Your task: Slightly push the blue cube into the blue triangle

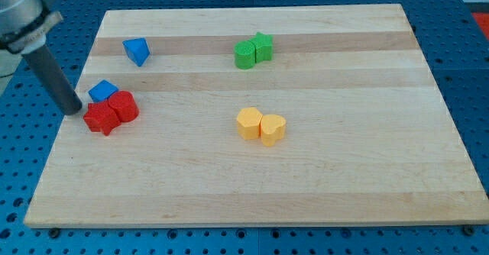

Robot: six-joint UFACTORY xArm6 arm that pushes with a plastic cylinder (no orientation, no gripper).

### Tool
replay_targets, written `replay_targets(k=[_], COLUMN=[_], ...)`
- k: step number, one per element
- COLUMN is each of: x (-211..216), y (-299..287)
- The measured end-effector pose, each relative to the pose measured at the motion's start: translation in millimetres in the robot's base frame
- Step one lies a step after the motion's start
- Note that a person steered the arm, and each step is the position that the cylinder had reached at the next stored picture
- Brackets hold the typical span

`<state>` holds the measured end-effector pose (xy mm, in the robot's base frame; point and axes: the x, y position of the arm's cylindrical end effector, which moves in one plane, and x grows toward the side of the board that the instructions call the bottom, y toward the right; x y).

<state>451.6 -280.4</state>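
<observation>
While our tool's tip (74, 110) holds nothing, just left of the blue cube (102, 91), we must push it up-right toward the blue triangle (137, 51).

My tip (74, 110) just left of the blue cube (102, 91) — blue triangle (137, 51) above.

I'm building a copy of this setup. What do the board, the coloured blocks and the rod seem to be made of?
The board looks like light wood, matte, with visible grain and glued strips. The blue cube and blue triangle look like painted wood or plastic: flat, even colour, no grain showing. The rod ending in my tip, left of the blue cube, looks like dark metal or plastic with a dull sheen.
</observation>
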Motion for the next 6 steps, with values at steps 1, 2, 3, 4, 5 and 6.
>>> replay_targets(k=[1, 2, 3, 4, 5, 6], x=[1, 0, -8, -26, -46, -64], y=[24, 44, 50, 49, 58, 58])
